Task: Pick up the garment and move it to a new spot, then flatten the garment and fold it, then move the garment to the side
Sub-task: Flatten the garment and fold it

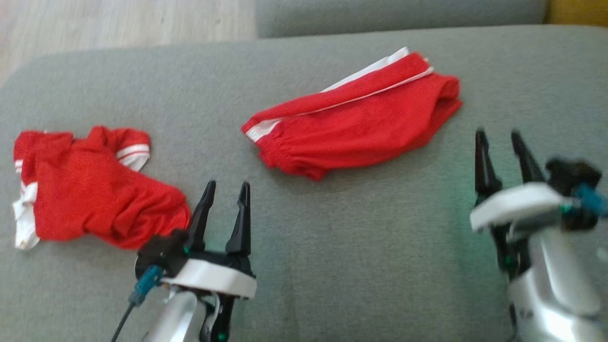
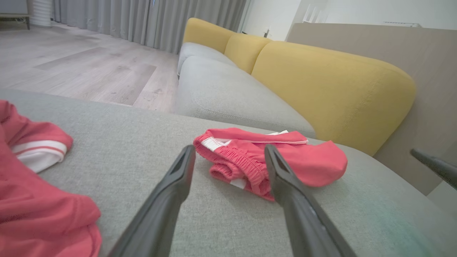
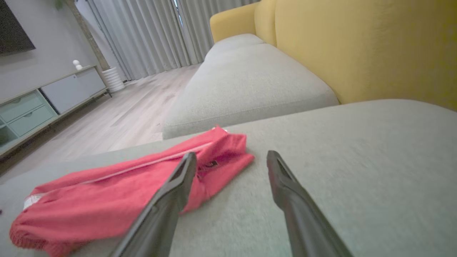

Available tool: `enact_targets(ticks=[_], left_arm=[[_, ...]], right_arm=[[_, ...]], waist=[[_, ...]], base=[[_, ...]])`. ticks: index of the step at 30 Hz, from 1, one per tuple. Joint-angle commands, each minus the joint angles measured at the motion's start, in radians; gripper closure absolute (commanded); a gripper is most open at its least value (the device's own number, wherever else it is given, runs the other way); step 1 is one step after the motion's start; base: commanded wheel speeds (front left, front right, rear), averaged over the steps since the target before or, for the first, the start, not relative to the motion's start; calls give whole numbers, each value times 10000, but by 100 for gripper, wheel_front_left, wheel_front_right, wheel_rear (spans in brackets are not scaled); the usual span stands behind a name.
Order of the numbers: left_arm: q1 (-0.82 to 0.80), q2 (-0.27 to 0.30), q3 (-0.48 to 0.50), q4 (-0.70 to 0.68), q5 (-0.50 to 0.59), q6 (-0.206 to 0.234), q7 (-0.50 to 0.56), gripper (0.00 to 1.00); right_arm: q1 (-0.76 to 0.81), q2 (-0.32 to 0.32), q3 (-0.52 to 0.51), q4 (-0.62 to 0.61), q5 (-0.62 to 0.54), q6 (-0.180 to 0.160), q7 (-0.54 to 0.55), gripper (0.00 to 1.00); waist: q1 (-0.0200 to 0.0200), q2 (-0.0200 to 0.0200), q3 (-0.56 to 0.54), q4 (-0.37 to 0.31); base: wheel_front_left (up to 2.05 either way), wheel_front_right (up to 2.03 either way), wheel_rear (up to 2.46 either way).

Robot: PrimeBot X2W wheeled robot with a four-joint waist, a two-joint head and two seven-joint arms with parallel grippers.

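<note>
A red garment [image 1: 361,123] with white trim lies folded lengthwise on the grey cushion [image 1: 332,247], near its middle; it also shows in the wrist views [image 2: 303,160] [image 3: 107,200]. A second red garment [image 1: 90,190] with white-striped cuffs lies crumpled at the left [image 2: 32,200]. My left gripper [image 1: 228,185] hovers open just right of the crumpled one, its fingers pointing toward the folded one [image 2: 229,148]. At the right, my right gripper [image 1: 498,134] is open and empty, a short way right of the folded garment's end [image 3: 231,154].
The cushion's far edge drops to a wooden floor [image 1: 118,21]. Another grey seat [image 2: 221,89] with yellow backrests [image 2: 332,85] continues beyond it. A finger of the right gripper [image 2: 433,166] pokes into the left wrist view. A low cabinet [image 3: 43,100] stands by the curtains.
</note>
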Motion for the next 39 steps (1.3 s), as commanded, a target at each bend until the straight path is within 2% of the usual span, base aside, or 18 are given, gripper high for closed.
enact_targets(ticks=[1, 5, 11, 18, 25, 32, 33, 34, 35, 39], left_arm=[[-524, 3, 234, -251, 79, -22, -81, 0], [-863, -44, 44, -204, 111, -91, -81, 0], [-1289, -72, -453, -243, -94, -116, -82, 0], [-1580, -76, -1143, -499, -531, 140, -82, 0], [-1730, -76, -1347, -593, -734, 343, -82, 0], [-1791, -77, -1406, -643, -756, 396, -82, 0], [-1804, -77, -1413, -647, -754, 399, -82, 0], [-1817, -77, -1425, -642, -751, 392, -82, 0], [-1826, -77, -1433, -626, -742, 386, -82, 0], [-1801, -77, -1413, -536, -716, 396, -82, 0]], right_arm=[[-598, 6, 162, -255, -151, -9, 46, 0], [-1686, -13, -385, 286, -438, -9, 597, 0], [-3511, -244, -1774, 1808, -808, -9, 1258, 0], [-4848, -750, -3613, 4049, -2322, -9, 1577, 0], [-5146, -656, -4540, 5522, -3573, -9, 1775, 0], [-5397, -355, -4311, 6343, -3869, -9, 1690, 0], [-5465, -325, -4219, 6450, -3836, -9, 1618, 4], [-5535, -299, -4123, 6544, -3768, -9, 1502, 58], [-5596, -282, -3998, 6625, -3723, -9, 1366, 100], [-5713, -358, -3584, 6777, -3509, -9, 576, 100]], waist=[[-1, 0, 365, 328], [-1, 0, 942, 820], [-1, 0, 1608, 1545], [-1, 0, 2032, 2107], [-1, 0, 1993, 2098], [-1, 0, 1918, 1874], [-1, 0, 1923, 1837], [-1, 0, 1922, 1807], [-1, 0, 1911, 1768], [-1, 0, 1798, 1614]], base=[[0, 0, 0], [0, 0, 0], [0, 0, 0], [0, 0, 0], [0, 0, 0], [0, 0, 0], [0, 0, 0], [0, 0, 0], [0, 0, 0], [0, 0, 0]])
